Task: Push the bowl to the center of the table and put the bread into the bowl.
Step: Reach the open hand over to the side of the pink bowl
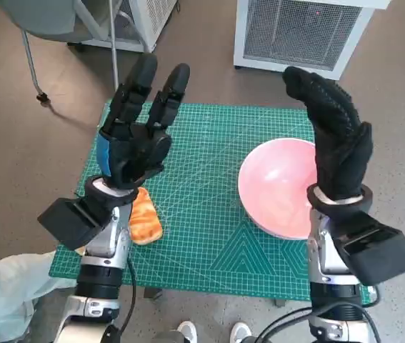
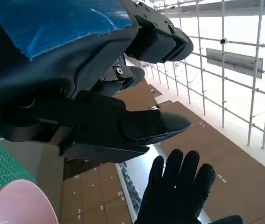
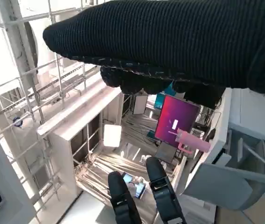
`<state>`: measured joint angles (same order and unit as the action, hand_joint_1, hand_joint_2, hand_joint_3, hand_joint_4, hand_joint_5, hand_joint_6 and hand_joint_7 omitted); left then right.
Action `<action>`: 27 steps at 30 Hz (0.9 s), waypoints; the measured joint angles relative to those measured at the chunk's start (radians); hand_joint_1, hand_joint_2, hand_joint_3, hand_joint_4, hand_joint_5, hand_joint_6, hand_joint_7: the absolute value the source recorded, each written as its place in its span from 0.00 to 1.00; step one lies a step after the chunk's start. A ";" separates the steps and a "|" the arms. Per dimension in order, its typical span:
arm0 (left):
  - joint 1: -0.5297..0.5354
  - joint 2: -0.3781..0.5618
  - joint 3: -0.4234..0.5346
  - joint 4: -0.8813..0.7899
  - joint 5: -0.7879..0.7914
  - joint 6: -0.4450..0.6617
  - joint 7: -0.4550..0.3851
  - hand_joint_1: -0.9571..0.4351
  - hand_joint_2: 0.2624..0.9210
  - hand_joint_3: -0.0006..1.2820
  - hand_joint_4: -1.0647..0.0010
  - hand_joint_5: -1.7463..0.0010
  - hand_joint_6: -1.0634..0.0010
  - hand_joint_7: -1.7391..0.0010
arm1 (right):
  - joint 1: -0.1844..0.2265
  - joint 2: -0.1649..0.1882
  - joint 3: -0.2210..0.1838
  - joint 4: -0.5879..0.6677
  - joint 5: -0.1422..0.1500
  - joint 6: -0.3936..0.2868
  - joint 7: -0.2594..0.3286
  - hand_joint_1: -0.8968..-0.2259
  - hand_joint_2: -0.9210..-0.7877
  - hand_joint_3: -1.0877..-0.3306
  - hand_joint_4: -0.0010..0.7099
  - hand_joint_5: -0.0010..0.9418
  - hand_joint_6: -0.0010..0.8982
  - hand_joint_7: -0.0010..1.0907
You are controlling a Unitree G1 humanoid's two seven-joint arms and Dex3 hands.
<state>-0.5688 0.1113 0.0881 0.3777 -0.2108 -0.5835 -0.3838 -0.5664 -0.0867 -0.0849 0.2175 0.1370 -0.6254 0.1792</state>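
A pink bowl stands on the right half of the green cutting mat; its rim also shows in the left wrist view. The bread, an orange-brown piece, lies near the mat's left front edge, partly behind my left wrist. My left hand is raised above the mat's left side, fingers straight and apart, holding nothing. My right hand is raised over the bowl's right rim, fingers extended, empty. The left wrist view also catches the right hand's glove, and the right wrist view catches the left hand's fingertips.
White metal cabinets stand beyond the table's far edge, and a chair leg is at the far left. A person's pale sleeve shows at the lower left, and shoes show below the table's near edge.
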 measured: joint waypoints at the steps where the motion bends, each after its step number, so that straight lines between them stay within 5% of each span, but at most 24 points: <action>1: 0.000 -0.001 0.000 0.000 0.000 0.000 -0.001 0.73 1.00 0.22 0.72 1.00 0.60 1.00 | 0.002 -0.003 -0.003 -0.001 0.004 0.000 0.002 0.60 0.00 0.39 0.39 0.01 0.00 0.61; 9: 0.000 -0.002 0.005 0.001 -0.001 0.000 -0.006 0.72 1.00 0.21 0.72 1.00 0.59 1.00 | 0.029 -0.063 -0.077 0.049 0.015 -0.049 0.005 0.60 0.00 0.43 0.41 0.01 0.00 0.62; 12: 0.000 -0.001 0.006 0.001 -0.001 0.000 -0.006 0.72 1.00 0.21 0.72 1.00 0.59 1.00 | 0.035 -0.089 -0.126 0.098 -0.034 -0.085 -0.056 0.59 0.00 0.43 0.40 0.01 0.00 0.62; 20: 0.000 -0.001 0.009 0.001 -0.001 -0.001 -0.005 0.72 1.00 0.21 0.72 1.00 0.59 1.00 | 0.035 -0.157 -0.216 0.260 -0.219 -0.154 -0.277 0.61 0.00 0.42 0.40 0.01 0.00 0.62; 27: 0.001 -0.001 0.009 0.002 0.001 -0.001 0.006 0.71 1.00 0.21 0.72 1.00 0.59 1.00 | 0.042 -0.190 -0.235 0.429 -0.223 -0.178 -0.352 0.66 0.00 0.40 0.39 0.01 0.00 0.61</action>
<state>-0.5681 0.1099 0.0974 0.3792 -0.2096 -0.5845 -0.3777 -0.5240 -0.2769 -0.3198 0.6466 -0.0863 -0.8038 -0.1727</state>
